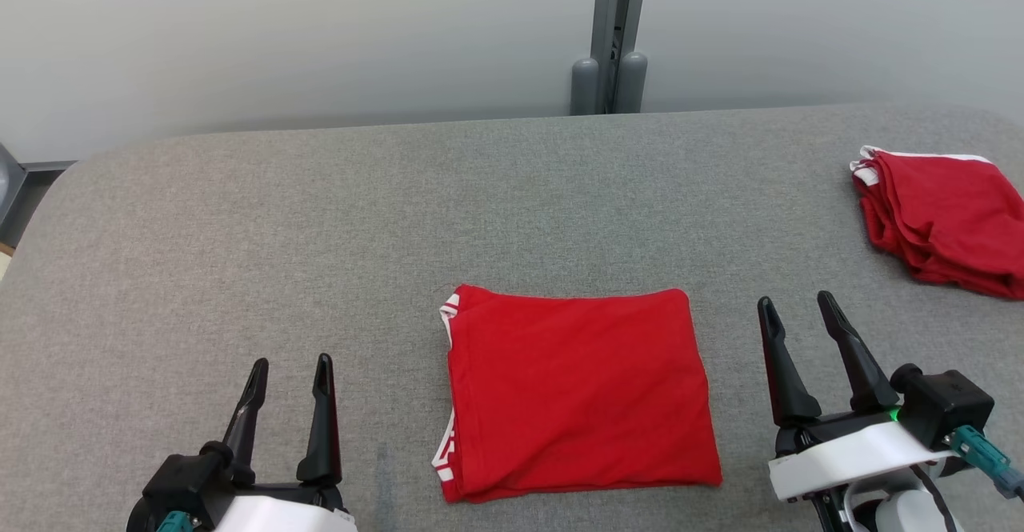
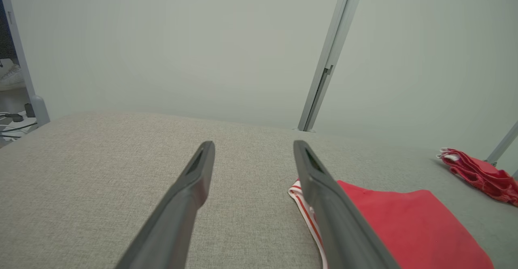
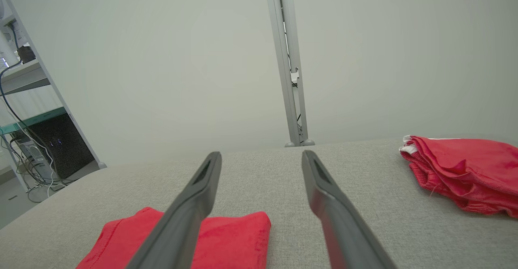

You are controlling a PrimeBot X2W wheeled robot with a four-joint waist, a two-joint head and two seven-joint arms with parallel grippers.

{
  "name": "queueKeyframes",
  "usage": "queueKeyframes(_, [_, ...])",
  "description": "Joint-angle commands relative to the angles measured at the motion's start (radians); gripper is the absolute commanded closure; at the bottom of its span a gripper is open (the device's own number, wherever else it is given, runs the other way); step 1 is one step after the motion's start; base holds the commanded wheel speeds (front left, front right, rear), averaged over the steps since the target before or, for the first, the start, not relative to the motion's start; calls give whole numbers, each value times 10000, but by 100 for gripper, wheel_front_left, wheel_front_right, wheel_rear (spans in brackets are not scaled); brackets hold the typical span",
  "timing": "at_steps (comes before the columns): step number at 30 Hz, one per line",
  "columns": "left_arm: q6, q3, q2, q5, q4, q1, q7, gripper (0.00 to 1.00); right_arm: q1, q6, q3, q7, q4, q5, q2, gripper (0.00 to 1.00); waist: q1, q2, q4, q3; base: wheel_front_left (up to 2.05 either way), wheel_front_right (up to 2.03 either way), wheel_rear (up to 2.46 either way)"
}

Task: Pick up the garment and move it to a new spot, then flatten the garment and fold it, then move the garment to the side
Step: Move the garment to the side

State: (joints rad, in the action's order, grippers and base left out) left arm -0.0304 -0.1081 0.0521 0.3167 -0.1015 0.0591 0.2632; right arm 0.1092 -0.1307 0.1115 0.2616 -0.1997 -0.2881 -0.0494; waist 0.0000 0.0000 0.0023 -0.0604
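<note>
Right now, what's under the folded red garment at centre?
The folded red garment lies flat on the grey table. Its lower layers show as white-striped edges at its left; anything beneath is covered.

open left claw (image 2: pixel 253 155) beside folded red garment (image 2: pixel 408 228)

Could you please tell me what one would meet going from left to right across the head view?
In order: left end effector, open → folded red garment → right end effector, open → stack of red garments, farther back.
</note>
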Motion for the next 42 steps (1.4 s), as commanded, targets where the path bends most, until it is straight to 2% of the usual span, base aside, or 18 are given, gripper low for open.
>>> queueKeyframes(1, [34, 52, 25, -54, 26, 34, 13, 0, 90, -1, -8, 46, 3, 24, -38, 0, 0, 0, 1, -7, 0, 0, 0])
queueKeyframes(7, [13, 61, 19, -72, 77, -59, 14, 0, 476, -2, -175, -525, -127, 212, -93, 0, 0, 0, 26, -111, 0, 0, 0])
queueKeyframes(13, [41, 28, 12, -22, 123, -244, 14, 0, 1122, -1, 30, -2645, -542, -380, -949, 0, 0, 0, 168, -362, 0, 0, 0])
queueKeyframes(21, [50, -66, 5, 139, 151, -547, 14, 0, 1560, -1, 1278, -4900, -1064, -2116, -2105, 0, 0, 0, 576, -907, 0, 0, 0])
queueKeyframes(26, [-30, -140, 5, 199, 170, -710, 14, 0, 1926, -1, 1799, -5576, -1418, -3084, -2561, 0, 0, 0, 829, -1239, 0, 0, 0])
queueKeyframes(37, [-75, -211, 5, 312, 180, -920, 14, 0, 2466, -1, 3051, -6467, -2147, -4398, -2949, 0, 0, 0, 1239, -1619, 0, 0, 0])
queueKeyframes(38, [-79, -207, 5, 320, 182, -925, 14, 0, 2495, -1, 3118, -6454, -2170, -4448, -2966, 22, 0, 0, 1248, -1627, 0, 0, 0])
queueKeyframes(39, [-82, -196, 6, 327, 187, -927, 14, 0, 2530, -1, 3175, -6432, -2190, -4487, -2980, 52, 0, 0, 1250, -1635, 0, 0, 0])
queueKeyframes(40, [-95, -182, 6, 331, 198, -930, 14, 0, 2574, -1, 3228, -6355, -2193, -4523, -2990, 60, 0, 0, 1245, -1643, 0, 0, 0])
queueKeyframes(41, [-95, -182, 6, 331, 198, -930, 14, 0, 2574, -1, 3228, -6355, -2193, -4523, -2990, 60, 0, 0, 1245, -1643, 0, 0, 0])
queueKeyframes(42, [-111, -172, 6, 334, 208, -934, 14, 0, 2621, -1, 3280, -6295, -2191, -4539, -3003, 71, 0, 0, 1232, -1648, 0, 0, 0])
